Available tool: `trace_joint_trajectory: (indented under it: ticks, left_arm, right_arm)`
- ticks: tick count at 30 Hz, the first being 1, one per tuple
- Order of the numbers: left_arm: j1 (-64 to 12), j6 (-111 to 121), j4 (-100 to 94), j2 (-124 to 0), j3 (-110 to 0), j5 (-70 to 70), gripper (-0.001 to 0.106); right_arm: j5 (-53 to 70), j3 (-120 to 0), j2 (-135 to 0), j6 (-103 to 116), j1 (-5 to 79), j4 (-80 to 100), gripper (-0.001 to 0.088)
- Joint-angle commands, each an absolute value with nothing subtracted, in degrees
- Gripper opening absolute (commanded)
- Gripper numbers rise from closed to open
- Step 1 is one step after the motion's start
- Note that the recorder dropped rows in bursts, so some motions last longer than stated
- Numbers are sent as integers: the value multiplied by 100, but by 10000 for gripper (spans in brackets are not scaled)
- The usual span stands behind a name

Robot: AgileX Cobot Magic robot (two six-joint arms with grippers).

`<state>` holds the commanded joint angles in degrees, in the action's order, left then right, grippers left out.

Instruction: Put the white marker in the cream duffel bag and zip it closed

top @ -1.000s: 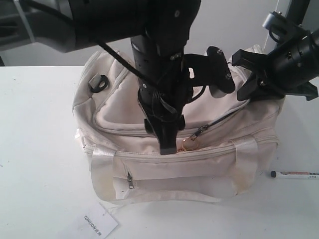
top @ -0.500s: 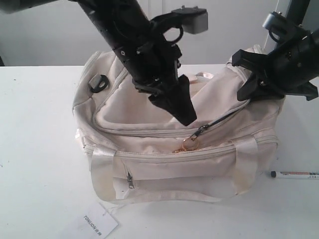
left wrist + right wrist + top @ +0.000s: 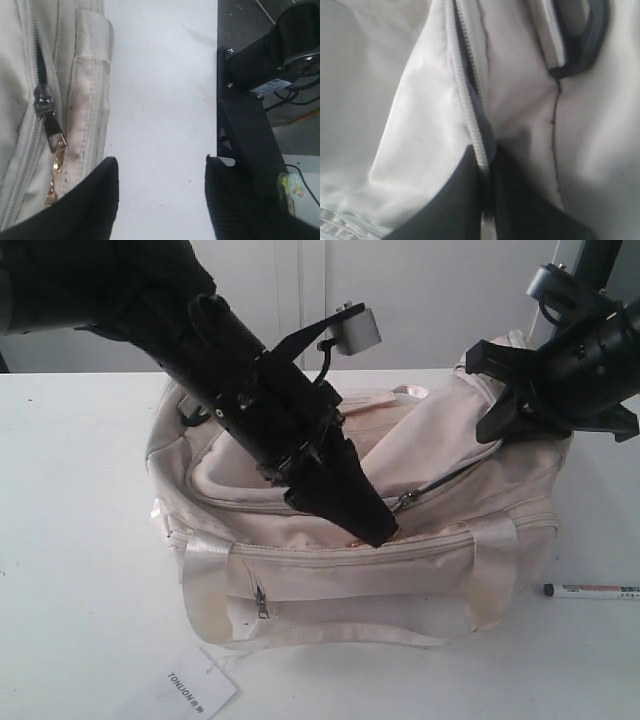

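cream duffel bag soft, floppy | right gripper pinching its zipper edge | left gripper wide, empty | white marker looks light, slick, grab mid-barrel

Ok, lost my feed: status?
Left pincer open beside zipper pull. Right pincer shut on cream duffel bag edge. White marker on table, outside bag.

A: Where does your outside camera look from?
B: From up high, a bit back. You see the whole bag and the table.
A: And your wrist ones?
B: Your left looks past the left gripper at the zip, close. Your right is closer, nearly on the cloth. All three show the bag.
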<state>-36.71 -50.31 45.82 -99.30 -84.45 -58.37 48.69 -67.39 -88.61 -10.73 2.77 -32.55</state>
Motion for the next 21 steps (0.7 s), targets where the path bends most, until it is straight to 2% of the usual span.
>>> trace_joint_trajectory:
  ticks: [11,21]
  left_arm:
    - [-3939,-6002,4584,-9888,-7666,-4039,567]
    - [-4002,-6012,4615,-10034,-7666,-3607,564]
  right_arm:
    - [4828,-6739,-8861,-1073,277,-3233,2]
    - [4828,-6739,-8861,-1073,277,-3233,2]
